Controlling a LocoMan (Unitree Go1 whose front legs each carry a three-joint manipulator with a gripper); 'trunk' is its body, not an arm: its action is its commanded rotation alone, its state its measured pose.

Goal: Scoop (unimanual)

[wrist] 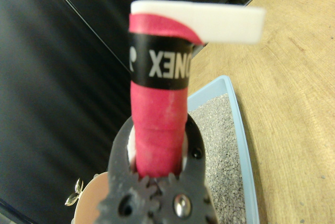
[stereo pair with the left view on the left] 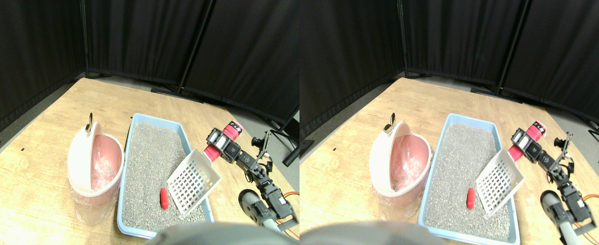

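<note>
One red lump (stereo pair with the left view on the left: pixel 164 198) lies on the grey litter in the blue tray (stereo pair with the left view on the left: pixel 135 122), just ahead of the white slotted scoop (stereo pair with the left view on the left: pixel 193 180), whose front edge rests tilted down into the litter, well beyond the jaws. The right gripper (stereo pair with the left view on the left: pixel 220 144) has its jaws closed around the scoop's red-wrapped handle (wrist: pixel 158 130), plainly pinching it, so the blade is angled to slide under the lump. Just left of the tray stands a pink bin (stereo pair with the left view on the left: pixel 95 171) with its swing lid tipped, likely the dump spot.
</note>
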